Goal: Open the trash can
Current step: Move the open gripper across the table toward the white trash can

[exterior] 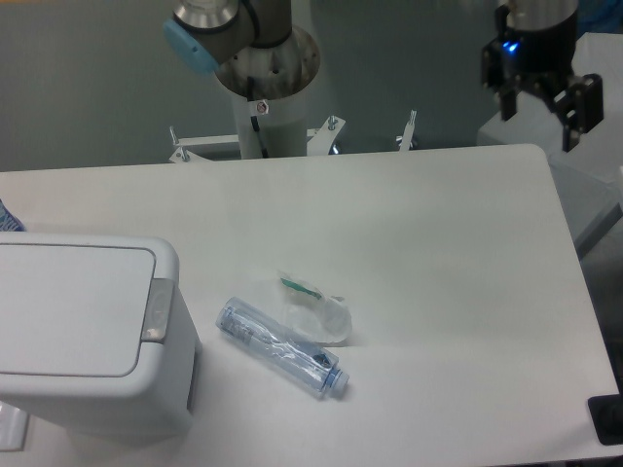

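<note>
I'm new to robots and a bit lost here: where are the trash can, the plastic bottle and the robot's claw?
trash can (68, 311): fixed camera, lid panel.
plastic bottle (280, 347): fixed camera, mid-body.
gripper (538, 125): fixed camera, between its fingertips.

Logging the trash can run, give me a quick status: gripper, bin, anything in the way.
Gripper open, empty, high at far right. Trash can lid shut, push tab untouched. Clear bottle and plastic wrapper lie beside the bin, not blocking the tab.

The trash can (92, 341) is a white boxy bin with rounded corners, standing at the table's near-left corner, its flat light-grey lid down.
</note>
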Action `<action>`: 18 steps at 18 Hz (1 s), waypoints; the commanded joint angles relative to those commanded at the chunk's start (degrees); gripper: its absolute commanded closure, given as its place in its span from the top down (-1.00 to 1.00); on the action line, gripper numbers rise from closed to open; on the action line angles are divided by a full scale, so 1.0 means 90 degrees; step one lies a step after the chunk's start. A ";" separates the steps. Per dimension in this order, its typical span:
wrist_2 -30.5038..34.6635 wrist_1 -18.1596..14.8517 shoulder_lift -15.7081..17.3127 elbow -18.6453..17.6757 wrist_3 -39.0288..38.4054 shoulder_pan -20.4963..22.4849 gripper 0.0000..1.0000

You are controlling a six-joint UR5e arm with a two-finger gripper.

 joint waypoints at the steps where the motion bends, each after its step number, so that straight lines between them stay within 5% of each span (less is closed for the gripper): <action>1: -0.0224 0.0010 0.0000 0.0010 -0.0352 -0.0010 1.00; 8: -0.1621 0.0234 0.0020 -0.0029 -0.2823 -0.0175 1.00; 18: -0.2715 0.1181 -0.0049 -0.0068 -0.5518 -0.0810 1.00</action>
